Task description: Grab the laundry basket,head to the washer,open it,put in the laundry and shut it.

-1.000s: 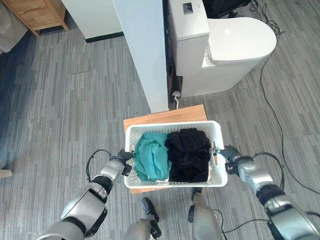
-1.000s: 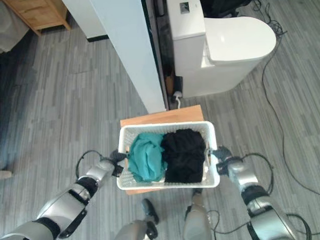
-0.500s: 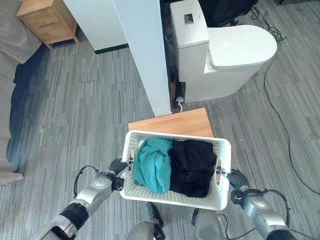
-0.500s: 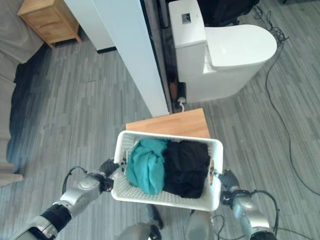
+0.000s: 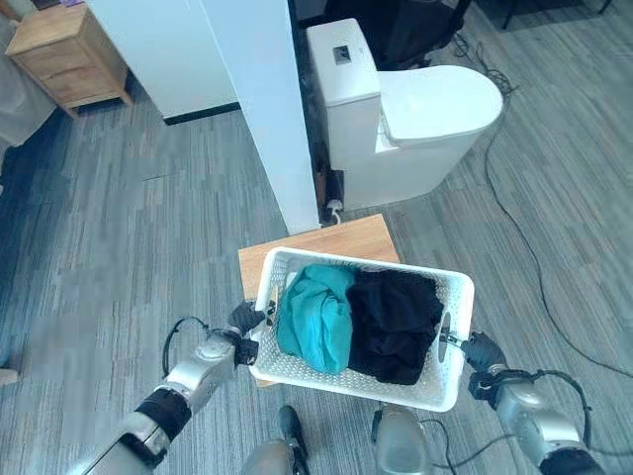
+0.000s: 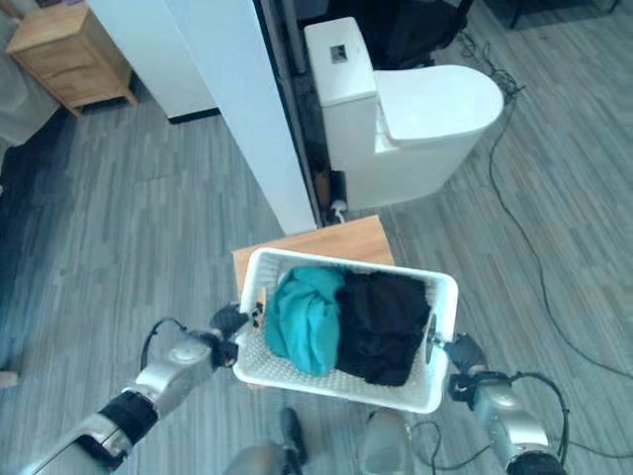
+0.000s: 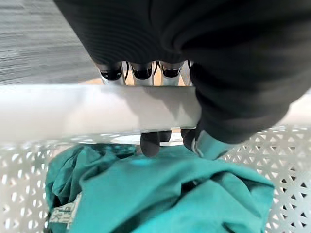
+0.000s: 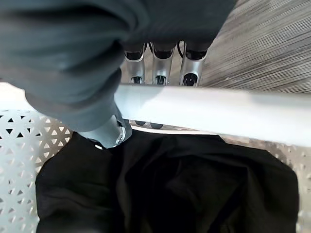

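Basket (image 5: 415,395) now raised above stool (image 5: 326,245)

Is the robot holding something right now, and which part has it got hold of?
Yes, the white laundry basket. The left hand and right hand each curl round the rim at opposite ends, by the handle openings. Teal and black clothes lie inside.

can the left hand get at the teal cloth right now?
Probably not: the left hand is curled round the basket rim, carrying it with the right hand. The teal cloth lies just inside.
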You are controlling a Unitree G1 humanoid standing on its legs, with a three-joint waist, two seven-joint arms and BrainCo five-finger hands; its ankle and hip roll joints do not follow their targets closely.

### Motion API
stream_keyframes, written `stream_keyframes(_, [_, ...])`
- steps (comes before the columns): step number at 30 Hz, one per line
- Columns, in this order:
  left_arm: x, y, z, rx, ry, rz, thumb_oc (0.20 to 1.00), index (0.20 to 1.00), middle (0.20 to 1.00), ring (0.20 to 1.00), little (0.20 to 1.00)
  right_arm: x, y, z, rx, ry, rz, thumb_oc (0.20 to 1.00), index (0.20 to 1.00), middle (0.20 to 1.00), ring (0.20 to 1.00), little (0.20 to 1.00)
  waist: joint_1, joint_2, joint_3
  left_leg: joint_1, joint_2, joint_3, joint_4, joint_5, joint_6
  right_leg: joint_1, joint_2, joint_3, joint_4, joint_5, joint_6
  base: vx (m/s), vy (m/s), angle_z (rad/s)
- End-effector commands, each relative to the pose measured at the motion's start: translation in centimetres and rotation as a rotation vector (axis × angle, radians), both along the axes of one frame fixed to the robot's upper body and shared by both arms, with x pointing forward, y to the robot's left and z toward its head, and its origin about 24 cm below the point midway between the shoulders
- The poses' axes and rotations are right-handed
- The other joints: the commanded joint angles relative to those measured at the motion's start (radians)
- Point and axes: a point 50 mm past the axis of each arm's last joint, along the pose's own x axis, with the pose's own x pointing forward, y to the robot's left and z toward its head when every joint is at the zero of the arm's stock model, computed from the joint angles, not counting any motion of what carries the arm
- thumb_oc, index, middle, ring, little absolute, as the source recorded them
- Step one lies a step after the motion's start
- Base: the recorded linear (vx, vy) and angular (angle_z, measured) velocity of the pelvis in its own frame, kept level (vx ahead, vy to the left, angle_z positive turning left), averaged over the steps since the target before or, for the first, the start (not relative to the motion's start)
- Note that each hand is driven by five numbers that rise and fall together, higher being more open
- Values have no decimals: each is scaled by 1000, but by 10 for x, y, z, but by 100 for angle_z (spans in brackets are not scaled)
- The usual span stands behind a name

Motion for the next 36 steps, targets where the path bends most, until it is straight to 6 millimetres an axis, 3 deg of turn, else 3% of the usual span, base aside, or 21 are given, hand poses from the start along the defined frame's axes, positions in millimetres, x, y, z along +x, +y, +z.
stream_keyframes(1, [3,-75,37,-359,-157,-355,200,200,200,200,200,8,37,3,208,-42,192,200,200,200,200,200,22,45,-40,-86,32,8,58,39,-21,43,-80,4,29,117,105,-92,163,-64])
stream_keyframes(2, [5,-72,37,-339,-162,-341,200,200,200,200,200,12,37,3,209,-48,178,200,200,200,200,200,29,51,-39,-73,45,43,25,52,-24,35,-89,-56,42,123,105,-173,229,-75])
stream_keyframes(3, [6,-70,32,-314,-144,-332,200,200,200,200,200,10,38,-1,233,-24,176,200,200,200,200,200,41,63,-42,-66,54,72,-12,77,-19,53,-89,-153,111,47,105,-202,266,-89])
stream_keyframes(5, [6,-66,30,-285,-139,-328,200,200,200,200,200,8,38,-3,249,-12,181,200,200,200,200,200,48,64,-44,-54,55,94,-33,91,-13,77,-77,-183,164,2,105,-86,172,-97])
stream_keyframes(7, [5,-55,18,-161,-102,-342,200,200,200,200,200,2,35,-11,247,40,194,200,200,200,200,200,67,64,-55,-37,66,118,-52,99,-8,130,-34,-208,295,-94,99,-91,141,-60])
stream_keyframes(8, [6,-38,8,-75,-82,-291,200,200,200,200,200,2,38,-18,268,70,185,200,200,200,200,200,101,56,-77,-28,71,178,-54,104,0,188,-17,-272,348,-141,92,-198,140,-22])
stream_keyframes(10, [5,-32,3,-52,-62,-276,200,200,200,200,200,4,42,-19,269,80,200,200,200,200,200,200,120,51,-84,-25,78,209,-53,104,1,218,-25,-310,357,-154,88,-127,49,-72])
stream_keyframes(11, [3,-13,-10,29,-11,-219,200,200,200,200,200,12,54,-20,259,92,251,200,200,200,200,200,154,34,-112,-25,92,280,-50,111,3,275,-11,-370,347,-175,83,-86,-3,-180])
stream_keyframes(14, [2,3,-18,83,21,-154,200,200,200,200,200,23,70,-15,266,74,313,200,200,200,200,200,182,14,-136,-34,122,366,-31,124,-7,303,15,-420,297,-204,72,-161,-96,-134])
stream_keyframes(15, [-1,15,-24,80,44,-90,200,200,200,200,200,30,84,-11,251,67,369,200,200,200,200,200,191,2,-146,-34,172,437,-7,152,-33,308,43,-436,224,-228,47,-168,-177,-173])
stream_keyframes(17, [-5,20,-28,77,59,-70,200,200,200,200,200,33,92,-6,245,49,414,200,200,200,200,200,189,-1,-148,-32,200,465,7,172,-49,307,71,-415,193,-249,28,-108,-248,-196])
stream_keyframes(18, [-12,27,-36,83,100,-44,200,200,200,200,200,30,96,-6,235,67,455,200,200,200,200,200,170,-6,-154,-25,246,496,26,202,-76,318,119,-369,144,-270,6,-70,-277,-108])
stream_keyframes(20, [-19,35,-45,112,137,-20,200,200,200,200,200,32,104,2,228,40,520,200,200,200,200,200,152,-5,-151,-22,295,510,32,247,-106,327,163,-331,100,-279,-14,-89,-275,-82])
stream_keyframes(21, [-19,35,-45,111,137,-19,200,200,200,200,200,32,104,2,226,41,522,200,200,200,200,200,153,-3,-151,-21,298,512,33,250,-109,328,167,-329,97,-278,-17,-108,-245,-102])
stream_keyframes(24, [-24,37,-51,118,153,2,200,200,200,200,200,32,100,7,173,25,561,200,200,200,200,200,142,4,-136,-28,335,492,31,297,-143,329,201,-286,41,-271,-29,-128,-176,-90])
stream_keyframes(26, [-23,37,-50,116,142,18,200,200,200,200,200,34,94,9,131,14,554,200,200,200,200,200,148,7,-120,-46,332,415,34,297,-149,330,210,-262,13,-261,-30,-110,-93,-65])
stream_keyframes(27, [-22,36,-48,113,120,24,200,200,200,200,200,39,92,11,72,3,563,200,200,200,200,200,167,7,-101,-76,293,268,46,270,-139,327,209,-229,6,-248,-31,-127,-92,-51])
stream_keyframes(28, [-22,35,-47,106,112,27,200,200,200,200,200,41,91,12,50,0,564,200,200,200,200,200,174,7,-95,-85,273,207,45,254,-131,326,208,-215,7,-243,-31,-94,-60,-64])
stream_keyframes(31, [-24,34,-46,93,98,25,200,200,200,200,200,43,88,8,23,7,550,200,200,200,200,200,179,10,-81,-113,249,137,76,239,-106,308,208,-196,17,-219,-41,-105,-43,-66])
stream_keyframes(33, [-29,36,-46,78,94,30,200,200,200,200,200,38,83,3,7,35,540,200,200,200,200,200,169,6,-79,-115,180,60,137,162,-76,303,206,-153,28,-215,-49,-18,-27,-54])
stream_keyframes(36, [-31,35,-47,73,93,25,200,200,200,200,200,36,82,2,5,38,535,200,200,200,200,200,161,6,-86,-116,158,50,146,136,-65,296,205,-141,35,-214,-50,19,38,-34])
